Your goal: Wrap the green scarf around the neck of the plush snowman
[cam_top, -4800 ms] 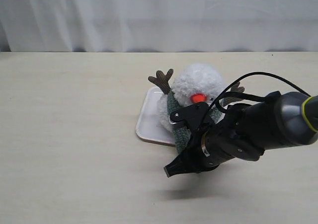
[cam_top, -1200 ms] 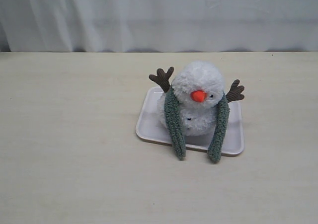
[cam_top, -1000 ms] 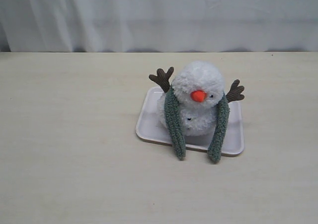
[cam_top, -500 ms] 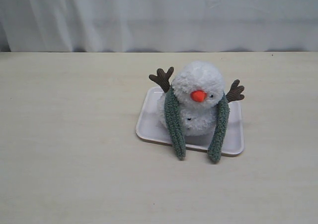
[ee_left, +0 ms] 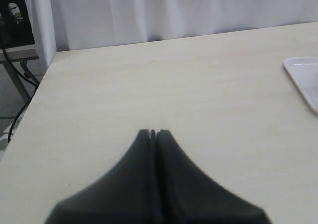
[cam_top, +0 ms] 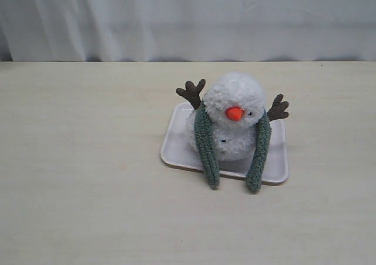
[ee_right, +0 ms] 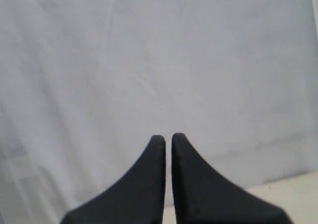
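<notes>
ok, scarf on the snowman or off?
On, draped: the green scarf hangs down both sides of the plush snowman, ends uncrossed in front; behind the neck is hidden.

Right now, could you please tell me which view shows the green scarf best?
The exterior view: the green scarf drapes over the plush snowman, both ends hanging in front. Neither wrist view shows it: the left catches a corner of the white tray, the right faces the curtain.

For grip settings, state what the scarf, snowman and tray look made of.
Green scarf: matte fleece, judging by its nubby pile. Plush snowman: fluffy white long-pile fabric, fuzzy outline. Tray: smooth, pale, slightly sheeny, thin raised rim; probably plastic.
</notes>
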### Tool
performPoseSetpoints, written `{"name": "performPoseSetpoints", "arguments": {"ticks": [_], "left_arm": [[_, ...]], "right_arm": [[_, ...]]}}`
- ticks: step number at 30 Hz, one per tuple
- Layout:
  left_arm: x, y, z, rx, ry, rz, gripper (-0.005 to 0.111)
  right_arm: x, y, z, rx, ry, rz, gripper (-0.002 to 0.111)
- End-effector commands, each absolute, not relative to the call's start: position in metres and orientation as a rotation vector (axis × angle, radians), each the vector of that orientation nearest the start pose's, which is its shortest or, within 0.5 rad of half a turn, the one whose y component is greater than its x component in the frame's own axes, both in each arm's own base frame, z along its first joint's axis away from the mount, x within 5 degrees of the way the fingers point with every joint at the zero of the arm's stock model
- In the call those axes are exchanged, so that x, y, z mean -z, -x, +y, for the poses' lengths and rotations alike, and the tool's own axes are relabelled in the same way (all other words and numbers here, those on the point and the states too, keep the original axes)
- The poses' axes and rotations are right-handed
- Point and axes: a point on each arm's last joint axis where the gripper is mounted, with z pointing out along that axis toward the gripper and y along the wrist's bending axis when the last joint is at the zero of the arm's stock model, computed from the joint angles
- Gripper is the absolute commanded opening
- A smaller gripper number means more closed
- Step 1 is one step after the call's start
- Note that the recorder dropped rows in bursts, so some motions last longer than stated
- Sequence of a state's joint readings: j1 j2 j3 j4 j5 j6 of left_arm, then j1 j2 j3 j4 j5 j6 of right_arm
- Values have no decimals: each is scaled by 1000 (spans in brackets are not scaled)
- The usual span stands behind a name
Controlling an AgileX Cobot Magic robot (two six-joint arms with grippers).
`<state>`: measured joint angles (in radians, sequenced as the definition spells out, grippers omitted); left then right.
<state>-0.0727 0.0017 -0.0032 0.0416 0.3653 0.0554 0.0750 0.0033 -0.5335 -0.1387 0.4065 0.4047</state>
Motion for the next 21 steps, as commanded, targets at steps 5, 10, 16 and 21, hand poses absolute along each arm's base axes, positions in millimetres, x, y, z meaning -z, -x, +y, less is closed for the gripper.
{"name": "performPoseSetpoints", "arguments": {"ticks": [5, 10, 16, 21], "left_arm": [[-181, -53, -3, -28, -141, 1832, 0], [-181, -53, -3, -28, -141, 1832, 0], [-181, -53, -3, -28, -141, 1832, 0], [-181, -53, -3, -28, -141, 1832, 0]], "right_arm": [[-374, 14, -1, -302, -98, 987, 4], [-386, 24, 1, -265, -27, 824, 4], [-395, 34, 3, -286, 8, 675, 4], [-397, 36, 3, -289, 15, 648, 4]]}}
